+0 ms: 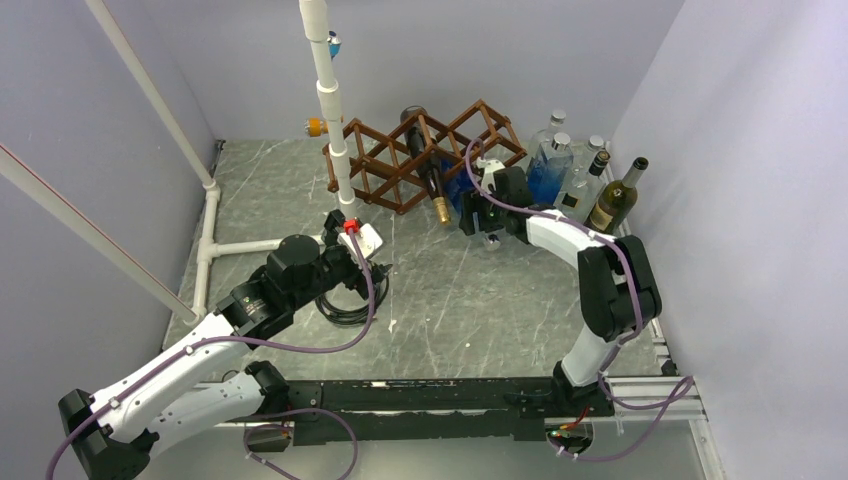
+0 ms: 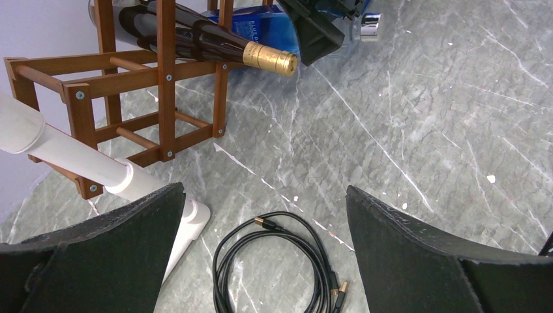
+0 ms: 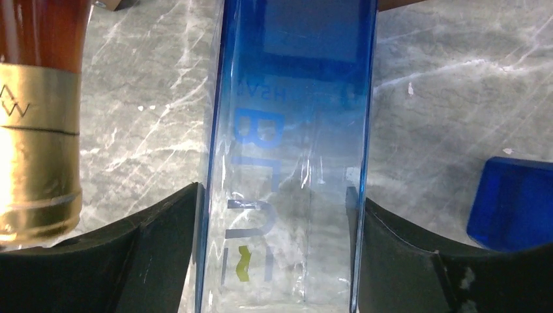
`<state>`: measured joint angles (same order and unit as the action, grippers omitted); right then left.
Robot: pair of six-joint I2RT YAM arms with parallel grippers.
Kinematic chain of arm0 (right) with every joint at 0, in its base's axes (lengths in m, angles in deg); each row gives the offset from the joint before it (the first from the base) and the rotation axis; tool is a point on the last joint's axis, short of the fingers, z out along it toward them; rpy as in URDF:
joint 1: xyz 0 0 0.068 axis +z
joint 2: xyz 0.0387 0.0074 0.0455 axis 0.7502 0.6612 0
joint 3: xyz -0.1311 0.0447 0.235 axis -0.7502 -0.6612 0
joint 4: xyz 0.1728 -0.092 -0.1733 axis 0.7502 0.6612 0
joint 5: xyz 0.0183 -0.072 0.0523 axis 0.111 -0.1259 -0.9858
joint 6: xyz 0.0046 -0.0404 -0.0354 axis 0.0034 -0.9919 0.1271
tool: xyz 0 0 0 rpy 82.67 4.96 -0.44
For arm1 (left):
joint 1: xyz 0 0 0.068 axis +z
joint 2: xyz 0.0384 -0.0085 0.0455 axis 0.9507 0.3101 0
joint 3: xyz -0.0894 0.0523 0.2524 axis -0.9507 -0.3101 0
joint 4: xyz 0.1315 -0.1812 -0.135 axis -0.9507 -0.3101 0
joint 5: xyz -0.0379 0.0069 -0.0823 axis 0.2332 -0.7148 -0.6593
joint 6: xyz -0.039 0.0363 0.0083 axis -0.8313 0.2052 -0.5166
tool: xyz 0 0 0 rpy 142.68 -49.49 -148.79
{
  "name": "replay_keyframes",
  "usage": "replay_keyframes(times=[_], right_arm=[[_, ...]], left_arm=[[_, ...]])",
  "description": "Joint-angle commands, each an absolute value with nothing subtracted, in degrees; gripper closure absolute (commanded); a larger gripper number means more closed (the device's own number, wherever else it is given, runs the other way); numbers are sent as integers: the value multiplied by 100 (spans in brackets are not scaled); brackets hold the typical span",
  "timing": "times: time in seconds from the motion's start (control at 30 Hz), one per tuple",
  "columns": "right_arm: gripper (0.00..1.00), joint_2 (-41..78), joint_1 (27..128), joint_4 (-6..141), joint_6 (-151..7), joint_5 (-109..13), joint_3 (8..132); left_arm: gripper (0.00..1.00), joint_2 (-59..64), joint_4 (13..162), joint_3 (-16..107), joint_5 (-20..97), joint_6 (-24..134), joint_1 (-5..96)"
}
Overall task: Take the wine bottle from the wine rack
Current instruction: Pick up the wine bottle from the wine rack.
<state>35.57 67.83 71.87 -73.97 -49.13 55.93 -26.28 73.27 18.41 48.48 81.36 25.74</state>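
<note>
1. The wine rack (image 1: pixel 400 165) stands at the far side of the grey marbled table (image 1: pixel 480 300); a white pipe (image 1: pixel 330 100) rises in front of its left end
2. The wine bottle (image 2: pixel 195 39) lies tilted in a cell near the middle of the rack, its base toward the back wall and its neck reaching out of the front toward the arms; the gold foil (image 2: pixel 270 59) on the neck hangs clear of the wood, above the table
3. The right gripper (image 3: pixel 277 195) is just to the right of that neck and not on it; its two fingers (image 3: pixel 150 254) press against opposite sides of a blue bottle (image 3: pixel 287 98) of clear glass that sits between them, so the pincer is pinching the blue bottle; the gold foil shows at the left edge of the right wrist view, close to the left finger, and I cannot tell whether they touch
4. The left gripper (image 2: pixel 264 195) hovers high over the table near the rack's left front corner; its fingers are spread wide with nothing between them; a coiled black cable (image 2: pixel 280 261) lies on the table below it
5. A group of other bottles (image 1: pixel 580 170) stands upright at the right end of the rack, near the right wall
</note>
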Motion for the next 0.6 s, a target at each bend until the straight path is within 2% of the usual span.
replay_keyframes(times=[0.0, 0.57], right_arm=[[100, 3030, 6812, 7041, -7748, -5050, 5561], [100, 2398, 6810, 8054, -8458, -5061, 5523]], left_arm=[[1, -2727, 7467, 1951, 4935, 8207, 2597], [1, -2758, 7467, 1949, 4931, 8198, 2602]])
